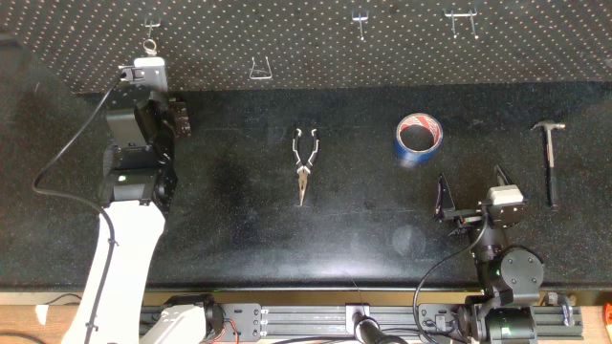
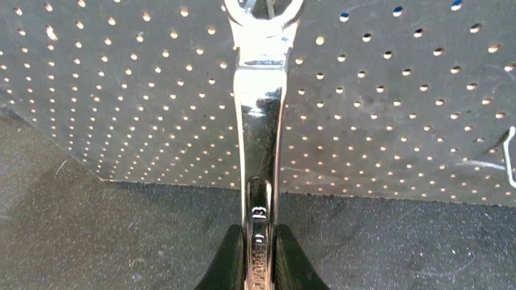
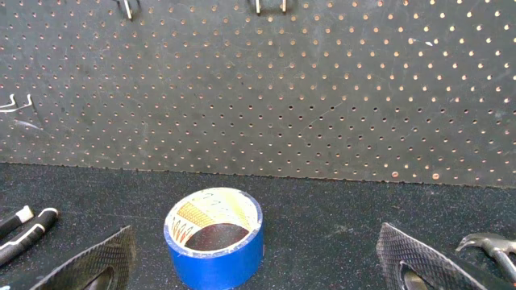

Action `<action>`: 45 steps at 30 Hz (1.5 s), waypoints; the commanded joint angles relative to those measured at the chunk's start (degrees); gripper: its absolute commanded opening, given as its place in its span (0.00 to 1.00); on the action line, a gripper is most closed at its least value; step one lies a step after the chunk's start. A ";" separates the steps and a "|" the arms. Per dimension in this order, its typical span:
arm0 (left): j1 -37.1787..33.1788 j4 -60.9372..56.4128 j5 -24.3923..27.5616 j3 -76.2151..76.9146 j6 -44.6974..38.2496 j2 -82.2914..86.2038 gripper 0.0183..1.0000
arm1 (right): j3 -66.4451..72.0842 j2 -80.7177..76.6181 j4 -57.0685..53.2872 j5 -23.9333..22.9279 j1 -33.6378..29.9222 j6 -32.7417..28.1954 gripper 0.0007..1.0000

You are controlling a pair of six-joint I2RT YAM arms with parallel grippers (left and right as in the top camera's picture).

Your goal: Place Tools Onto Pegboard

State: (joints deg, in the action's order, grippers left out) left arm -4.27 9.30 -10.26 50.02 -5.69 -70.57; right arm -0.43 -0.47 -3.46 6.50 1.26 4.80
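Left gripper (image 2: 258, 246) is clamped on the wrench (image 2: 258, 121) shank. The wrench's long axis runs straight up the frame from the fingers, with its ring end at the top edge, against the pegboard (image 2: 403, 105).

In the top view the ring end sits upper left, just above the gripper and right under a hook (image 1: 150, 21). So the hook lies up-frame along the wrench axis, and I'd say that line-up decides the next move. Can't tell if the ring is already over the hook.

The left wrist view gives the grip and how upright the wrench is; the top view gives ring against hook.

Right gripper (image 1: 470, 196) is at lower right with its jaws wide apart, holding nothing. Its wrist view has the tape (image 3: 214, 238) dead ahead on the mat (image 3: 322, 209) — hammer (image 3: 488, 242) off to one side, pliers (image 3: 24, 225) to the other. In the top view the pliers lie mid-frame between the arms, and the right arm is nearer the tape and hammer.
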 commanded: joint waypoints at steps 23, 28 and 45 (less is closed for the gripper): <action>-1.38 4.66 -0.26 2.82 0.76 3.04 0.01 | 0.20 0.37 -0.22 -0.07 0.39 -0.79 0.98; -2.14 2.91 -0.24 2.82 0.76 1.03 0.01 | 0.20 0.37 -0.22 -0.07 0.39 -0.79 0.98; -2.14 -7.10 -0.26 2.82 0.72 -8.13 0.01 | 0.20 0.37 -0.22 -0.07 0.39 -0.79 0.98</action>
State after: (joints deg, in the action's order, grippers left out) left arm -6.09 4.51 -9.19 51.16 -4.47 -76.66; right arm -0.43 -0.47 -3.46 6.50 1.26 4.80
